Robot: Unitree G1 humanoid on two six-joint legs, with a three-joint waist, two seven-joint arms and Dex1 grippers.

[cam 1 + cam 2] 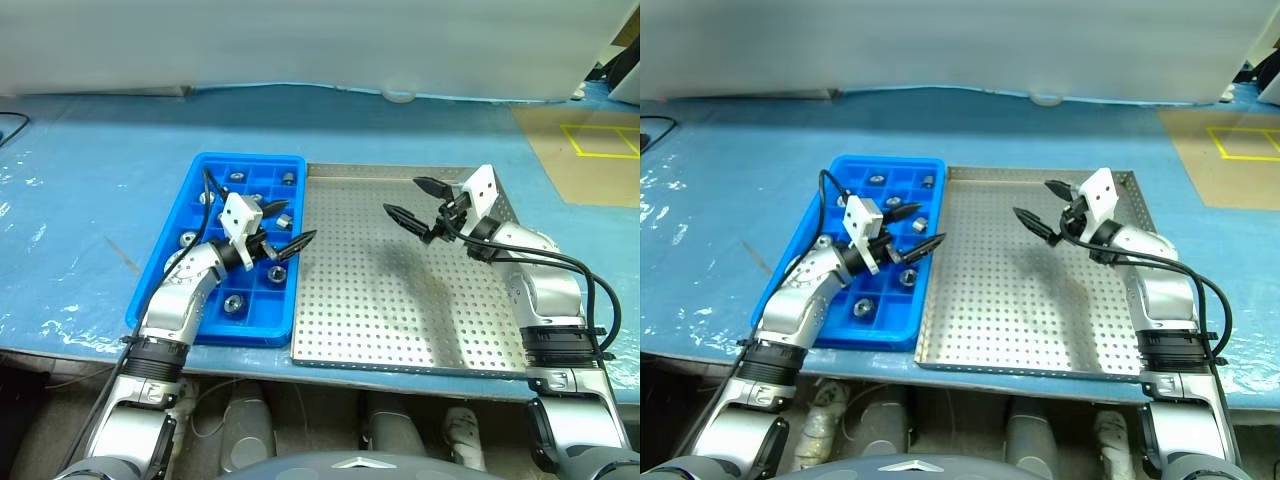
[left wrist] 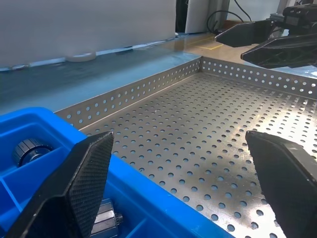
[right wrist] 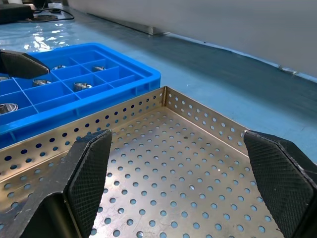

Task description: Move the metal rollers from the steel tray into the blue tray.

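On the blue-covered work table [image 1: 90, 180], the large square perforated steel tray [image 1: 400, 330] lies flush against the bright blue compartmented plastic tray [image 1: 215, 330], which sits to its left. No roller is visible on the steel floor; the small shiny metal rollers [image 1: 232, 302] all rest in the blue tray's compartments, some upright with dark centre holes facing up, others on their sides. The task therefore appears complete or nearly so. The left gripper [image 1: 280, 232] hangs over the blue tray's right edge, fingers spread wide and holding nothing, pointing toward the steel tray. The right gripper [image 1: 418, 200] hangs above the steel tray's far half, fingers likewise spread and empty. Any roller lies nearer the left gripper, below and behind its fingertips.
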